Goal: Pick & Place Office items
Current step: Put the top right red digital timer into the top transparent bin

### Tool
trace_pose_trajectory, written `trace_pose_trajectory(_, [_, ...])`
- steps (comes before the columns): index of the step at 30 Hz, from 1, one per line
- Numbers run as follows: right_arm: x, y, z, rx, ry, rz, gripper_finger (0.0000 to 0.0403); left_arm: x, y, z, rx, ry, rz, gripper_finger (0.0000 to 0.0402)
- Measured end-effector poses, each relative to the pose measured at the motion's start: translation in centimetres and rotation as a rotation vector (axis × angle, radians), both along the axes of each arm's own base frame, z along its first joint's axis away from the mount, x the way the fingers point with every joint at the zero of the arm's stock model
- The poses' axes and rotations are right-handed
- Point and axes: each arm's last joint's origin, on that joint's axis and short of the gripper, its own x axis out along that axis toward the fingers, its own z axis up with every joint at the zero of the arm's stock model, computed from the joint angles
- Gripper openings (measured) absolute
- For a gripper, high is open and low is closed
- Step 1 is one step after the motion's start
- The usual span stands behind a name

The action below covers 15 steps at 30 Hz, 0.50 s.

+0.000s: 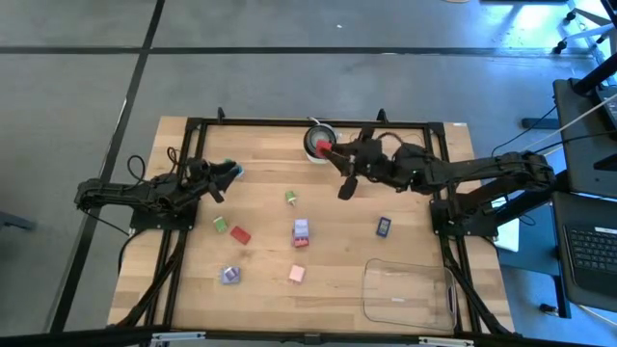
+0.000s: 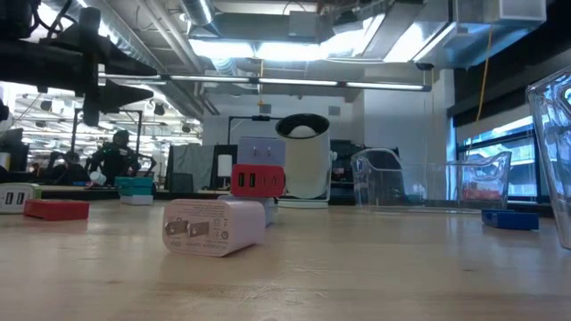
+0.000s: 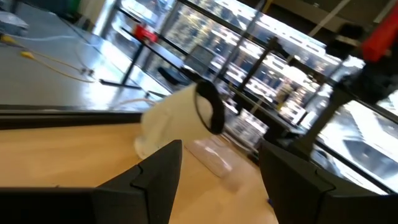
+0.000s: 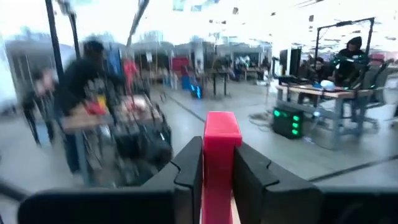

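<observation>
Light wooden table top inside a black frame; grey floor surrounds it. Beyond the table, the low view shows a workshop hall with ceiling strip lights, benches and a seated person.

Office items on the wood, counted from above: one green piece, one green piece, one red block, one lilac piece, one pink piece, one lilac piece, one blue piece.

One clear tray lies near my right front corner. One round white-and-black cup stands at the far edge.

My right gripper is clamped on a red piece, just beside the cup. My left gripper is part open and empty over my left side.

No legible writing.
</observation>
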Motion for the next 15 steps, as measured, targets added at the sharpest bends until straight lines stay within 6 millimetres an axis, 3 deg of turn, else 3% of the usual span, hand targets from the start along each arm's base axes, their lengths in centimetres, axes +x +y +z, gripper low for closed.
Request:
trace_pose_trajectory(6, [0.0, -0.5, 0.1, 0.228, -0.081, 0.068, 0.0065, 0.1, -0.2, 0.1, 0.002, -0.006, -0.062, 0.021])
trace_pose_trajectory(15, [-1.4, -3.5, 0.3, 0.384, 0.0, 0.243, 0.0064, 0.1, -0.1, 0.1, -0.015, -0.024, -0.049, 0.021])
